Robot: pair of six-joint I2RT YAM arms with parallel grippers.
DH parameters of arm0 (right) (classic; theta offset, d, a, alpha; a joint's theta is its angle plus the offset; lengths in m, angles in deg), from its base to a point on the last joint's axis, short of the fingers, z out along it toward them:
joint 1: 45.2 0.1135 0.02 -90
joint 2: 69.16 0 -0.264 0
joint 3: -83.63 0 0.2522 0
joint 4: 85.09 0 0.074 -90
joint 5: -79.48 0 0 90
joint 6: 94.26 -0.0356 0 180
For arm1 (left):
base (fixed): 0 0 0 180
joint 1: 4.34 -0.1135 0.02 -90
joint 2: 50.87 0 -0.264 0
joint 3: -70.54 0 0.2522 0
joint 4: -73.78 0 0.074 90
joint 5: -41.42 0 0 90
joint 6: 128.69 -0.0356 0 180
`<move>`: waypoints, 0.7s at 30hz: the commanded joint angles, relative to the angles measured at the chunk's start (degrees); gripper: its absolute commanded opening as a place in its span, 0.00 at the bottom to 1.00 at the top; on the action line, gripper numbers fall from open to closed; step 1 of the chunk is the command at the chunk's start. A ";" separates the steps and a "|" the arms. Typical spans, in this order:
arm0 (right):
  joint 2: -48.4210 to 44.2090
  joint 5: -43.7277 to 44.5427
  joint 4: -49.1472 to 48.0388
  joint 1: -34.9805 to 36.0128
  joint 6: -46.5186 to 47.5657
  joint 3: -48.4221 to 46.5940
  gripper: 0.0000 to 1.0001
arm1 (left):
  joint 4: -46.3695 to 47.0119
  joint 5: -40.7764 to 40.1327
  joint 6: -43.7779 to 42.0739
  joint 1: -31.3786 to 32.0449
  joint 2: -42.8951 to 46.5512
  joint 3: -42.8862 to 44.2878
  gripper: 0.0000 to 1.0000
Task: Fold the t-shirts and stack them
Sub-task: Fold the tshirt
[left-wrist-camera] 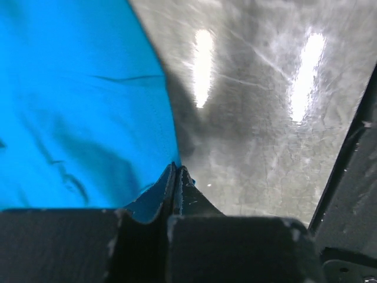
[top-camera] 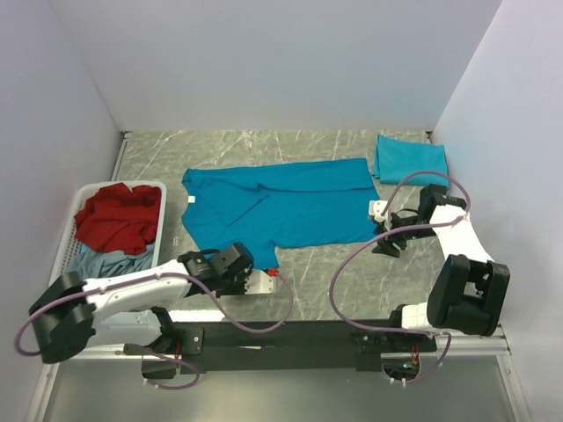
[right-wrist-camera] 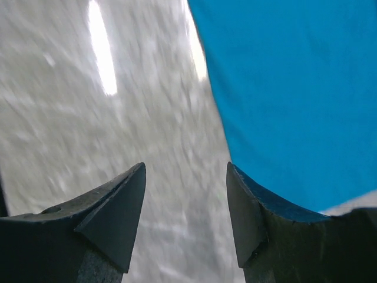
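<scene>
Pinching a thin lip of the near hem, the left claw (left-wrist-camera: 177,180) is clamped on the spread teal t-shirt (top-camera: 281,207), which lies mid-tabletop (top-camera: 352,272). The right claw (right-wrist-camera: 185,171) has its fingers apart over bare surface, just beside the shirt's right edge.

Risks:
- Hem slips free on lifting.
- Right claw closes on nothing, so the fold drags skewed.

A folded teal t-shirt (top-camera: 409,158) sits in the far right corner.

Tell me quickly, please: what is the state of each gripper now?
Left gripper: closed, pinching the edge of the teal t-shirt.
Right gripper: open, holding nothing, beside the same shirt's edge.
</scene>
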 commanded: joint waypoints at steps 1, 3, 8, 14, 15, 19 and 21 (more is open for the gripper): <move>0.55 12.83 -6.58 -2.86 4.73 1.05 0.64 | -0.47 1.89 1.66 0.14 5.60 2.37 0.00; 3.80 14.35 -6.32 -4.27 7.38 -0.27 0.63 | -0.29 1.98 2.10 0.14 8.58 2.54 0.00; 8.90 21.02 -12.46 -4.72 11.52 -0.09 0.61 | 0.06 1.63 1.40 0.14 11.67 2.90 0.00; 15.05 22.08 -14.49 -3.14 8.72 -4.66 0.58 | 0.58 0.04 0.17 -0.04 11.94 2.72 0.00; 15.58 23.74 -15.10 -2.09 8.19 -4.58 0.57 | 1.11 0.04 -0.27 -0.21 12.37 2.72 0.00; 18.39 25.69 -18.09 -0.15 5.90 -5.37 0.54 | 1.20 0.31 -1.15 -1.97 12.64 3.42 0.00; 20.06 25.95 -18.01 0.29 5.02 -6.33 0.54 | 1.03 0.22 -1.50 -2.32 13.16 3.77 0.00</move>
